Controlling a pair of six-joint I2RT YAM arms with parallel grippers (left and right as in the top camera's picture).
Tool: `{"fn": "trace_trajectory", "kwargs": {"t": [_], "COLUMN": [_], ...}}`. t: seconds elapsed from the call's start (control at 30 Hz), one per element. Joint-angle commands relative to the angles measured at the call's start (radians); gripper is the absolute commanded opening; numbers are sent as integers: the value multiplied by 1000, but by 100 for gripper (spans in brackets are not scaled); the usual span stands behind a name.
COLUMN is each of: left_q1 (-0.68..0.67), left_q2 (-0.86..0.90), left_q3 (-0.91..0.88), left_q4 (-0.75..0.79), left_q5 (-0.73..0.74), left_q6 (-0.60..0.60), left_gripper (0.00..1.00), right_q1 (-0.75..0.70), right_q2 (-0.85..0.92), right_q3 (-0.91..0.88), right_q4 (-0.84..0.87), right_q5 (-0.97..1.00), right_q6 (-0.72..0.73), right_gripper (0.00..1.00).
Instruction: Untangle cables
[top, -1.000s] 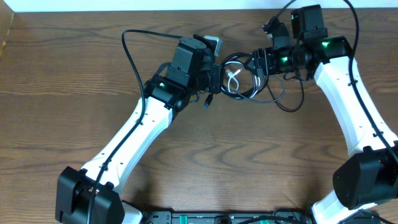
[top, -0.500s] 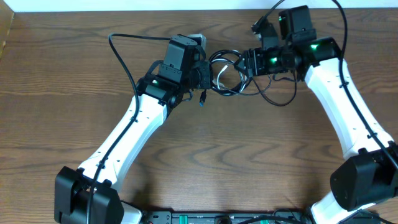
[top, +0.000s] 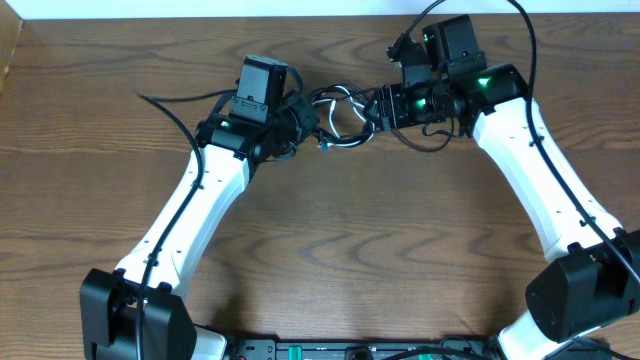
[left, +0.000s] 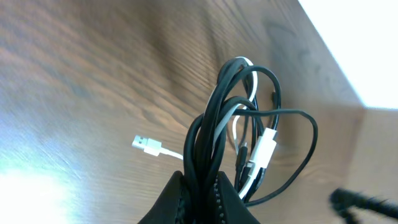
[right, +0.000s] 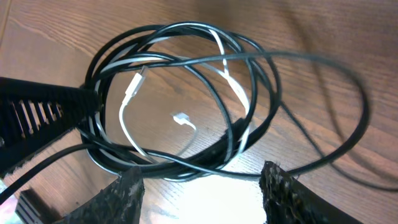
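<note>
The brown wood-grain table (top: 330, 250) ends at 12 o'clock in the overhead view, where a pale strip (top: 200, 8) runs along its far edge. The work sits close to that edge, so little room lies beyond it. Toward 6 o'clock a broad stretch of bare wood opens between the two arms, and more lies at 9 o'clock beyond the left arm (top: 190, 220).

The thin black cable (left: 214, 124) and thin white cable (left: 173, 152) are bunched as one looped knot near 12 o'clock, between the two grippers. The left gripper (left: 200, 186) is clamped tight on several black strands at the knot's 9 o'clock side, and the loops rise from its fingers off the wood. A flat silvery-white plug (left: 147, 144) sticks out alone to one side, and a longer white plug (left: 267, 146) sits within the loops.

The right gripper (right: 202, 180) stands roughly half apart at the knot's 3 o'clock side. Bare wood shows between its fingers, the near arc of the loops crosses just past the tips, and no strand is pinched.

The left arm slants from its base at 7 o'clock up to 11 o'clock, with its wrist turned toward 3 o'clock. The right arm (top: 540, 190) climbs from 5 o'clock to 1 o'clock, with its wrist bent toward 9 o'clock. The grippers face each other, near but apart.
</note>
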Motion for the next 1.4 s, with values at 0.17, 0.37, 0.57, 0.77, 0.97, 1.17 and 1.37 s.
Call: {"fn": "trace_trajectory", "kwargs": {"t": [0.17, 0.37, 0.57, 0.77, 0.97, 1.17, 1.37], "left_q1": [5, 13, 34, 38, 38, 38, 38], "left_q2": [-6, -6, -6, -6, -6, -6, -5], "left_q3": [6, 6, 6, 6, 5, 5, 5], "left_q4": [2, 2, 20, 156, 185, 167, 125], "left_q5": [37, 38, 132, 257, 277, 245, 205], "left_q6": [-668, -759, -970, -1014, -1012, -761, -117], "left_gripper": [7, 8, 7, 7, 8, 7, 7], "right_q1": [-12, -14, -13, -11, -11, -11, -17], "right_q2": [3, 3, 3, 17, 29, 29, 29], "right_q3": [-3, -3, -5, -18, -18, -18, -18], "right_q4": [7, 6, -7, 11, 23, 19, 2], "right_q5": [10, -3, 38, 64, 38, 23, 23], "right_q6": [67, 66, 18, -19, -31, -58, -76], "right_gripper": [58, 59, 61, 61, 63, 63, 63]}}
